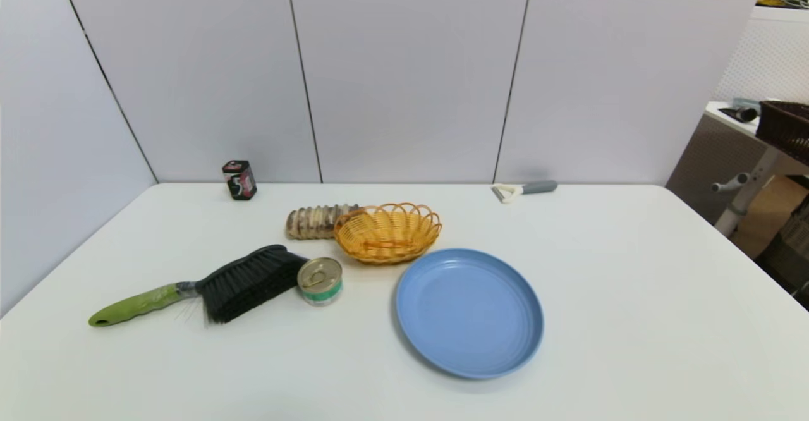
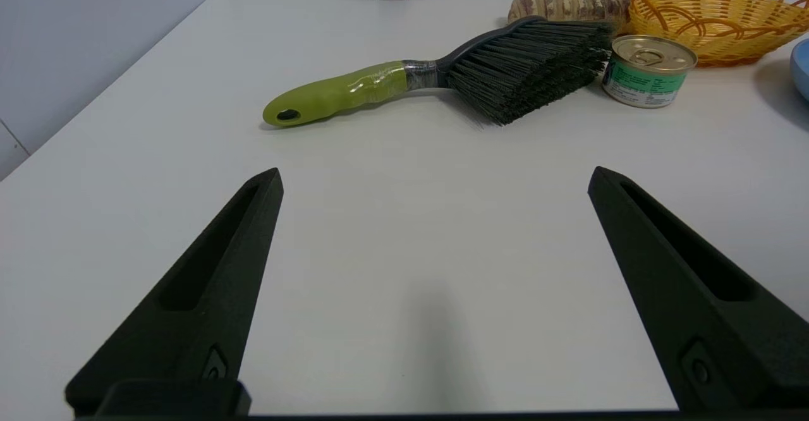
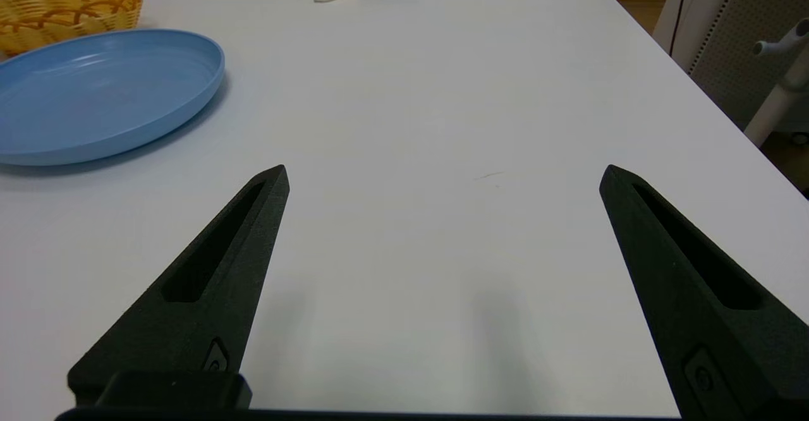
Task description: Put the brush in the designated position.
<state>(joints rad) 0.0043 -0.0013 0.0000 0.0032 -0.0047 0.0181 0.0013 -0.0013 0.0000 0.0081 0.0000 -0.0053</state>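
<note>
The brush (image 1: 208,288) has black bristles, a grey collar and a lime-green handle. The tin (image 1: 320,280) beside it has a gold lid and a green-and-white label. The basket (image 1: 387,232) is woven orange-yellow; the plate (image 1: 469,311) is plain light blue. The peeler (image 1: 524,189) is grey-handled with a cream head. The small box (image 1: 239,179) is black and red. The tabletop (image 1: 632,294) is white. Both claws, left claw (image 2: 435,177) and right claw (image 3: 444,174), are matt black.
</note>
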